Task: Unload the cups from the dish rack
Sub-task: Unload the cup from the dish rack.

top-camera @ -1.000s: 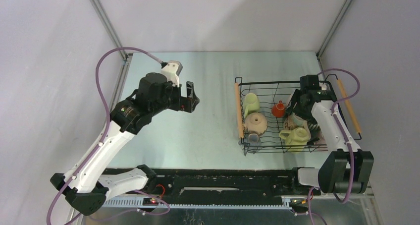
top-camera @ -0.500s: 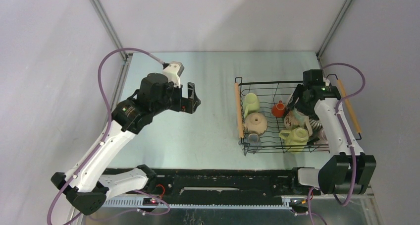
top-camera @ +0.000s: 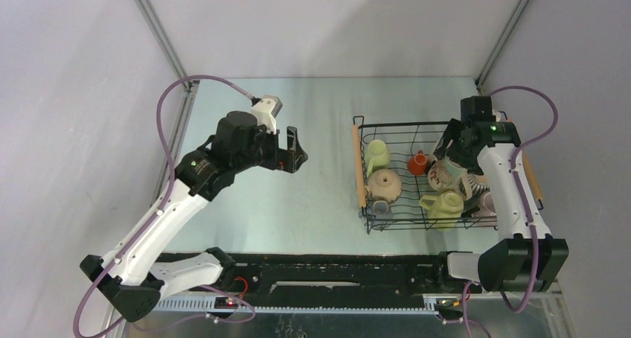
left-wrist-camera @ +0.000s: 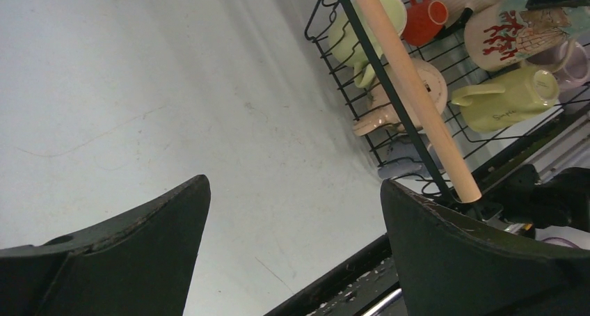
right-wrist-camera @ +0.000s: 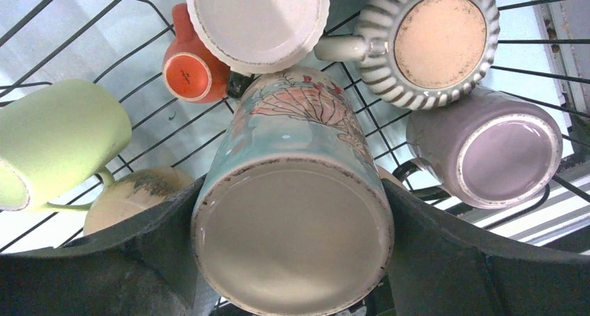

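The black wire dish rack (top-camera: 417,126) stands at the right of the table. My right gripper (top-camera: 449,168) is shut on a pale teal mug with a coral pattern (right-wrist-camera: 296,211), held bottom-up just above the rack. Below it lie an orange-red cup (right-wrist-camera: 191,69), a cream ribbed cup (right-wrist-camera: 435,41), a mauve cup (right-wrist-camera: 497,149), a yellow-green mug (right-wrist-camera: 56,138) and a tan cup (right-wrist-camera: 132,194). My left gripper (top-camera: 294,150) is open and empty above the table, left of the rack. In its wrist view (left-wrist-camera: 296,218) bare table and part of the black front rail show between the fingers.
The rack's wooden rod handle (left-wrist-camera: 407,86) runs along its left side; another (top-camera: 527,167) lies on the right. A small grey cup (top-camera: 382,210) sits in the rack's near left corner. The black rail (top-camera: 335,271) runs along the table's front edge.
My right gripper has lifted the teal mug a little. My left arm has drifted slightly right, still open.
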{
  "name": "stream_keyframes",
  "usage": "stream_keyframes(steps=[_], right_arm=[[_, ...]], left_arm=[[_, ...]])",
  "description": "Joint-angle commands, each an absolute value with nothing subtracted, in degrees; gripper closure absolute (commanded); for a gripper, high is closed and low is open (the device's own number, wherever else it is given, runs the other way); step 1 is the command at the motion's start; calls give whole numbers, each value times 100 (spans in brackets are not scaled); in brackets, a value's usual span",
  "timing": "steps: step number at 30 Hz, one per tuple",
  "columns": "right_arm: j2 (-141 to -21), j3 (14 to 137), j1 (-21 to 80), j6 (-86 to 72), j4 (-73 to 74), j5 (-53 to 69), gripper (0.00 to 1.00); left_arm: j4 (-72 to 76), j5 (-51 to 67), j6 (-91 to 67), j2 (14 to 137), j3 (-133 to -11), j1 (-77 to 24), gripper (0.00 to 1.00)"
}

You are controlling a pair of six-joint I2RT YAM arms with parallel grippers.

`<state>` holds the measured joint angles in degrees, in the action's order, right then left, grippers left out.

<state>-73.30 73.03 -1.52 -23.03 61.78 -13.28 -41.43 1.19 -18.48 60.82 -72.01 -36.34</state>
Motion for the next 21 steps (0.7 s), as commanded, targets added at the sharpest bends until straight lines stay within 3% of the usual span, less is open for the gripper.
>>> stream_keyframes(steps=[1,21], right_arm=[[-7059,7851,-138,-2270,6120,-1378,77],[-7257,9191,625,-2348,6929,-1469,78]], left_arm=[[-3696,478,-2147,6082,-6977,-3604,0],[-1925,1361,-3450,6757,-6966,-3902,0]])
